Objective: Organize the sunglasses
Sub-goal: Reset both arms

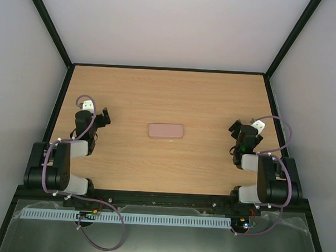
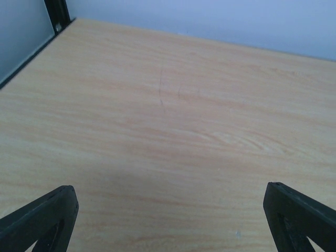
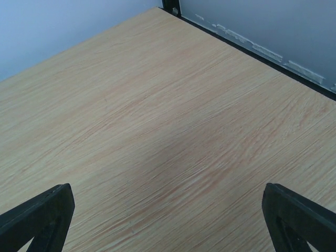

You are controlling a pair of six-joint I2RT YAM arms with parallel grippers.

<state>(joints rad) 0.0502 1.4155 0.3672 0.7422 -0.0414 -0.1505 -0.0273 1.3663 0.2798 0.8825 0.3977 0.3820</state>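
The sunglasses are out of view in every frame. A pink rounded-rectangle case [image 1: 165, 130] lies shut at the middle of the wooden table [image 1: 169, 92]. My left gripper [image 1: 104, 116] hovers over the table's left side, well left of the case, jaws wide open with only bare wood between its fingertips [image 2: 44, 218]. My right gripper [image 1: 236, 128] sits over the right side, well right of the case, also open, its fingertips [image 3: 299, 218] spread over bare wood. Neither wrist view shows the case.
Black frame rails [image 1: 57, 107] border the table at left, right and back, with pale walls [image 1: 172, 26] beyond. The left wrist view shows the back-left corner post [image 2: 56, 13]; the right wrist view shows the right edge rail [image 3: 252, 50].
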